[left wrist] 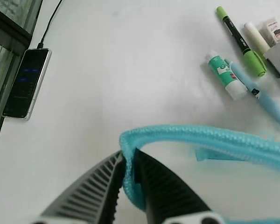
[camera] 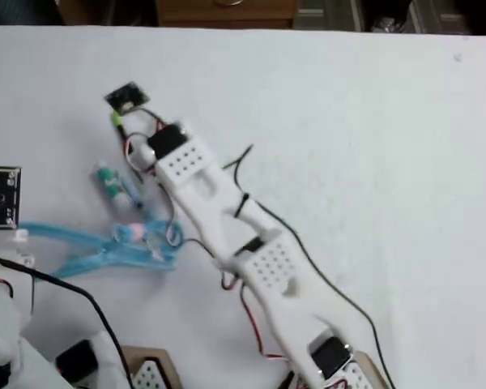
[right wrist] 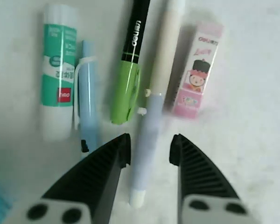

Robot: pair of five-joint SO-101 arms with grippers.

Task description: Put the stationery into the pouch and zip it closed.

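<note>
Taking stock, we find the task barely begun: all five pieces of stationery that we can count lie on the white table [camera: 348,121], outside the pouch [left wrist: 214,137], and the zip is not yet drawn. We see a glue stick [right wrist: 58,79], a light blue pen [right wrist: 86,98], a green marker [right wrist: 128,70], a cream and lavender pen [right wrist: 151,116] and a pink eraser [right wrist: 196,70] lying side by side in a close row, near the pouch but apart from it. Our left claw [left wrist: 129,156] is pinched tight on the turquoise rim of the pouch, which lies on the table with its mouth apparently partly open. Our right claw [right wrist: 150,140] hangs low over the row with its jaws moderately wide, one on either side of the cream and lavender pen, gripping nothing as far as we can tell. We judge that this pen is the first piece to be picked. What is left, then, is nearly everything: five pieces to lift and slide in, likely one at a time while the left claw holds the rim, and afterwards the zip to pull along the mouth, though we cannot make out its slider. A dark phone [left wrist: 25,84] lies well apart from all this and plays no part.
</note>
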